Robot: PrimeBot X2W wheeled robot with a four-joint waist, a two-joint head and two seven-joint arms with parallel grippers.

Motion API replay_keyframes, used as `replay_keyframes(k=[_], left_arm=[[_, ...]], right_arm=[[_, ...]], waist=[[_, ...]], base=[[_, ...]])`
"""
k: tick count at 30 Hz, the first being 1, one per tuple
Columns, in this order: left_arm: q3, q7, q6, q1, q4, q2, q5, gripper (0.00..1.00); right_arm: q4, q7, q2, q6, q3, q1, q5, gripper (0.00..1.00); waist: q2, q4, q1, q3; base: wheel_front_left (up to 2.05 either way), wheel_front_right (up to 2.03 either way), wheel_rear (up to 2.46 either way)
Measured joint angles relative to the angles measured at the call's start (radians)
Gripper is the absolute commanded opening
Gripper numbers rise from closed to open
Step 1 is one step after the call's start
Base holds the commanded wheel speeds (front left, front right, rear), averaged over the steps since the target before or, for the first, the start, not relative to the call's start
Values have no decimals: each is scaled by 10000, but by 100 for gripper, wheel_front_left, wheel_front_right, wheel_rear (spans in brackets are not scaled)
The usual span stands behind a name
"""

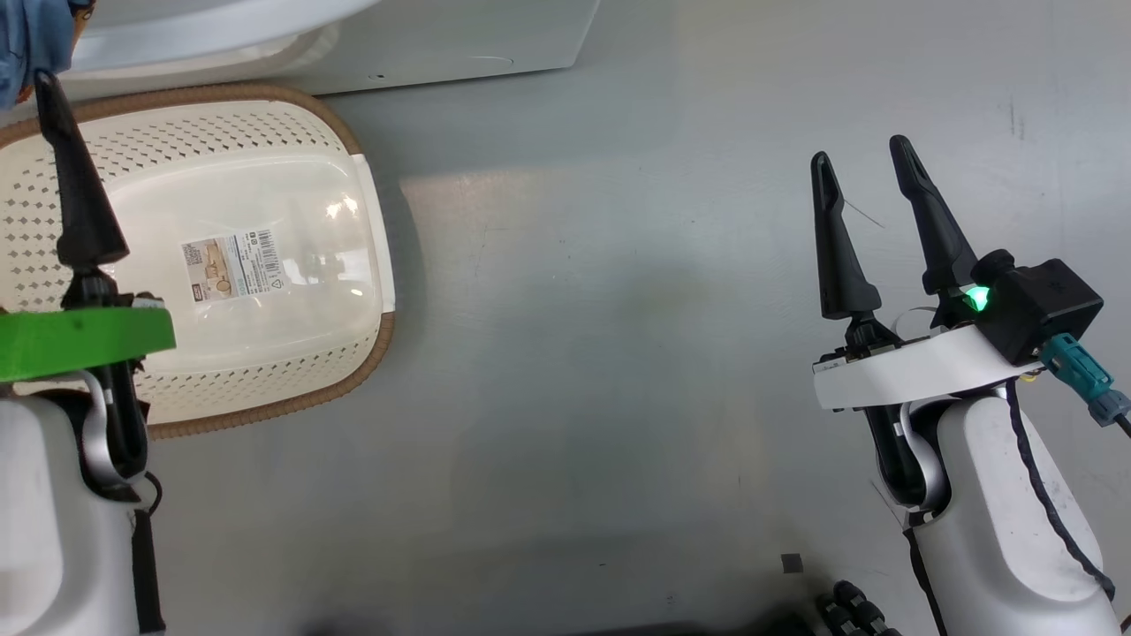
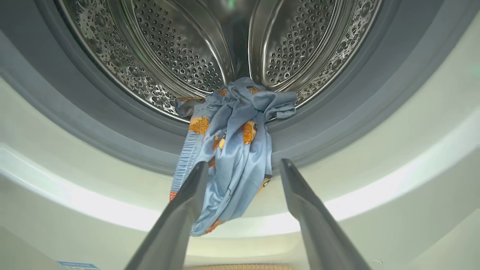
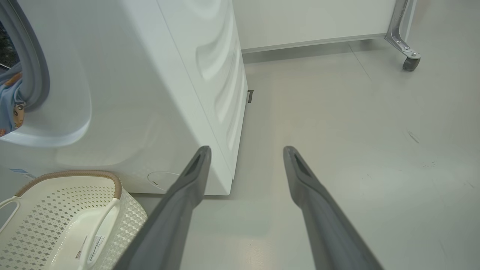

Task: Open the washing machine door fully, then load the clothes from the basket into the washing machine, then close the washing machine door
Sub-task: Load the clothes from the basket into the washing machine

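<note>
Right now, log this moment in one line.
phase: loading | clothes: hanging out over gasket, top at drum lip | basket: bottom bare | left jaws: open, facing clothes | right jaws: open, over floor

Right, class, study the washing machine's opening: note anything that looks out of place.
The blue clothes are only half loaded: they spill from the drum over the grey seal and hang down the washing machine's white front. Shutting it now would likely trap them.
</note>
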Motion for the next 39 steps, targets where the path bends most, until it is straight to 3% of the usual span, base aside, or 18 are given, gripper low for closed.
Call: replay_keyframes(k=[23, 39], left_arm=[[-42, 2, -46, 2194, -431, -349, 61, 100], [-25, 2, -46, 2309, -646, -374, 46, 100]], right_arm=[[8, 0, -2, 2, 33, -1, 0, 100], [67, -2, -2, 2, 86, -1, 2, 100]], waist=[[0, -45, 0, 27], [0, -55, 0, -40]], base=[[0, 0, 0], [0, 0, 0]])
